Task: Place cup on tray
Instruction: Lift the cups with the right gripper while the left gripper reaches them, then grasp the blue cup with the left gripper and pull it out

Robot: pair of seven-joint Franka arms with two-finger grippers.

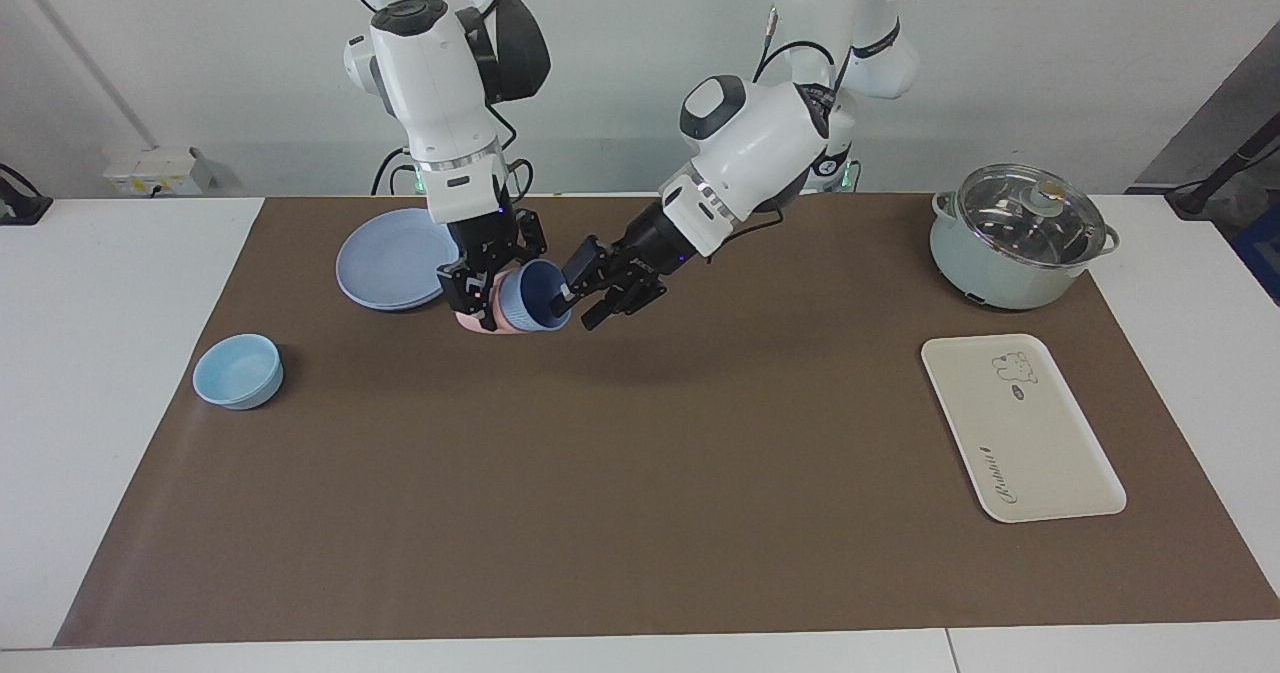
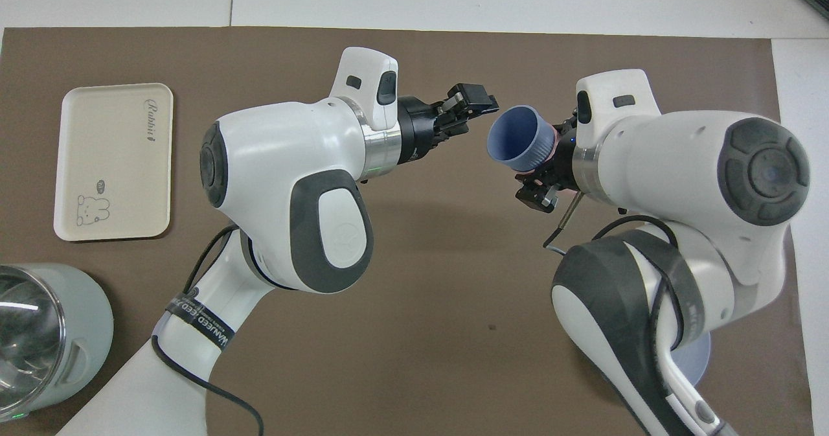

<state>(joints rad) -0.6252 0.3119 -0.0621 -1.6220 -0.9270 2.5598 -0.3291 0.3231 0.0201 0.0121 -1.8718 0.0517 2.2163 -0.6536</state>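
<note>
The right hand [image 1: 478,298] held a salmon-pink cup [image 1: 478,321] with the periwinkle-blue cup [image 1: 533,296] nested in it, both tipped on their side and raised over the counter [image 1: 640,453] beside the round blue plate [image 1: 390,258]. The left hand [image 1: 592,295], fingers parted, neared the blue cup's rim, not yet touching it. This looked like the hand-over; next it should close, pull the cup free and carry it to the cream tray [image 1: 1020,433] at the left arm's end.

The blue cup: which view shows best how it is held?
The overhead view: the blue cup shows whole, tilted, nested in a pink cup. In the facing view the left gripper covers part of its mouth.
</note>
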